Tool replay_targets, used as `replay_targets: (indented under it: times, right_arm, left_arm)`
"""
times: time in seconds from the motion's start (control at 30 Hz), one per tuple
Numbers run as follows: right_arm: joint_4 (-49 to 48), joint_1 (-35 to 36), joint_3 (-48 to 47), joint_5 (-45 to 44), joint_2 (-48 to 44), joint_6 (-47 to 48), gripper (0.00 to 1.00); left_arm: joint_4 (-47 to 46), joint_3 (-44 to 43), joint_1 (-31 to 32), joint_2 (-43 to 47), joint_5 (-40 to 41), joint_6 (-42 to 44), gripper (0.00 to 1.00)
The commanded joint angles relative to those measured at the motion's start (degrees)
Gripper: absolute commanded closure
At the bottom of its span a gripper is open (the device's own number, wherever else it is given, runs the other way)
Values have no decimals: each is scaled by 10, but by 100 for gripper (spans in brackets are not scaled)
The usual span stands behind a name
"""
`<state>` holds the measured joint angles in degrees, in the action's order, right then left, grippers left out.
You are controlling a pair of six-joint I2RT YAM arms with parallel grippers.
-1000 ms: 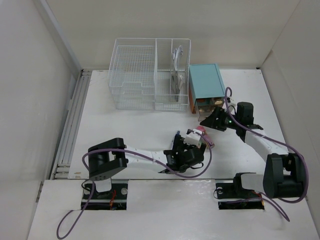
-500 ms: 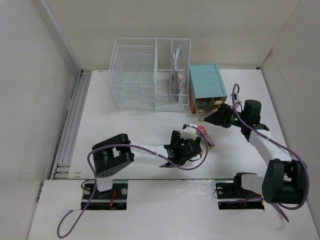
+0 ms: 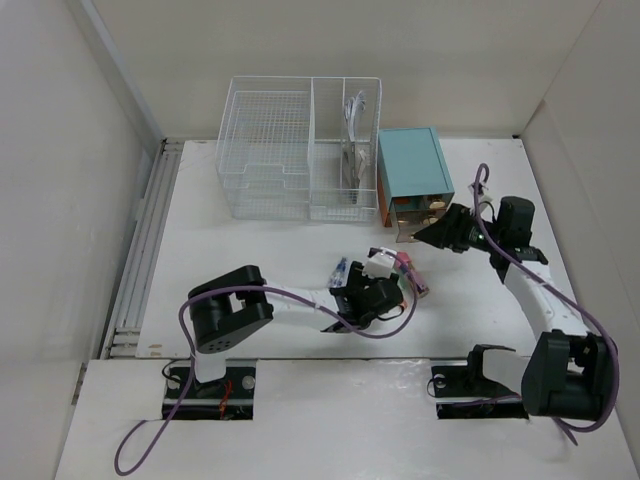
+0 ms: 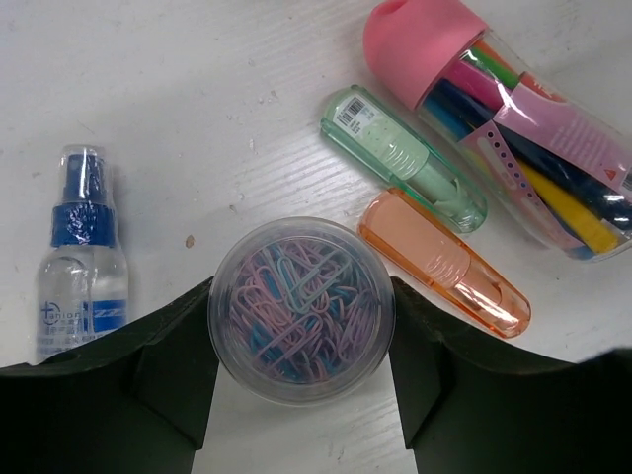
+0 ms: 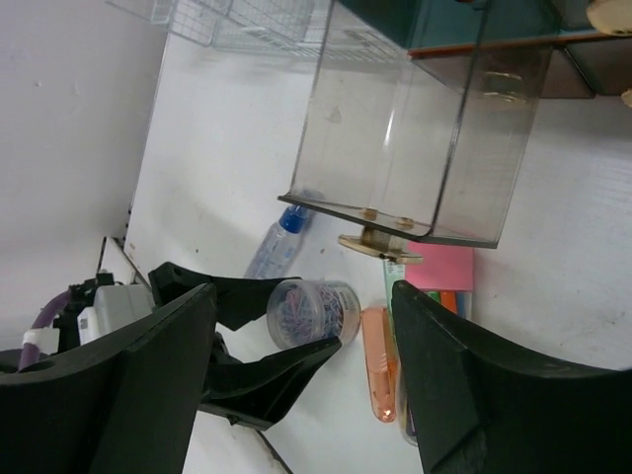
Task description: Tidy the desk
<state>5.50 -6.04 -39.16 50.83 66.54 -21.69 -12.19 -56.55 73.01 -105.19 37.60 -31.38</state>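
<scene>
1. This is a robot lab cell dressed as an office desk.
2. Plain white panels [image 3: 60, 220] close in the left, right and far sides.
3. Two robot arms, left [image 3: 290, 303] and right [image 3: 528, 290], are bolted at the near edge, trailing purple cables [image 3: 140, 445].
4. The white desk [image 3: 250, 260] carries office goods: a wire basket [image 3: 265, 160] and a teal box [image 3: 412, 170] of drawers at the far side.
5. Nearer lie a tub of paper clips [image 4: 301, 311], a pen case [image 4: 523, 128] and a spray bottle [image 4: 81, 267].
</scene>
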Motion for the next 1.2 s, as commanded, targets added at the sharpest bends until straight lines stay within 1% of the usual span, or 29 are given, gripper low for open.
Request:
replay_targets:
  times: [0.0,0.07,0.1,0.13,0.17,0.2,0.23,0.27,0.3,0.33,0.37,0.43,0.47,0.5,0.6,0.67,0.73,0.87,1.0,1.17]
  right_arm:
    - [5,-8,-38,22,-40,26,23]
    - [21,-13,-60,22,-51,60,21]
    - [53,-19,-72,22,-59,80,18]
    - [74,-20,-85,22,-59,100,18]
    - [99,-27,-118,8,-59,149,17]
    - [121,-27,-135,-35,-59,164,17]
    - [156,-40,-151,-51,-59,177,17]
    - [167,-45,-174,-64,-59,190,21]
    - [176,-50,-182,-83,-59,191,27]
    - [183,-56,-188,-106,-59,191,51]
    - [183,-65,-188,-107,-59,197,66]
    - [183,-71,-188,-116,-69,197,92]
    - [178,-77,-188,-123,-78,197,100]
    - [178,-78,-188,-123,-85,197,100]
    - [183,-91,-194,-130,-85,209,100]
    - [192,-91,-209,-130,-91,216,97]
    - [197,-102,-209,-123,-91,222,97]
    - [203,-114,-209,-109,-91,227,97]
    - [215,-132,-214,-83,-68,239,97]
    - [233,-150,-219,-40,-43,250,97]
  left_arm:
    - [16,-39,3,46,14,8,75]
    - [39,-57,9,64,33,8,80]
    - [48,-63,9,74,33,8,80]
    - [60,-69,9,96,33,8,83]
    - [66,-76,9,108,40,15,83]
    - [66,-90,9,119,47,26,85]
    - [66,-100,9,137,47,34,85]
    - [82,-111,1,144,47,34,89]
    - [82,-133,-5,149,41,45,90]
    - [88,-144,-12,149,41,62,90]
    - [81,-153,-20,156,32,74,90]
    - [81,-188,-46,156,9,96,90]
    - [81,-202,-57,142,-2,111,90]
    - [81,-228,-75,135,-21,119,91]
    - [75,-267,-107,100,-50,139,91]
    - [75,-310,-119,78,-78,147,91]
    - [75,-347,-131,44,-100,153,91]
    - [70,-389,-137,-5,-128,163,93]
    - [75,-449,-142,-51,-133,170,93]
    - [75,-474,-142,-96,-145,180,93]
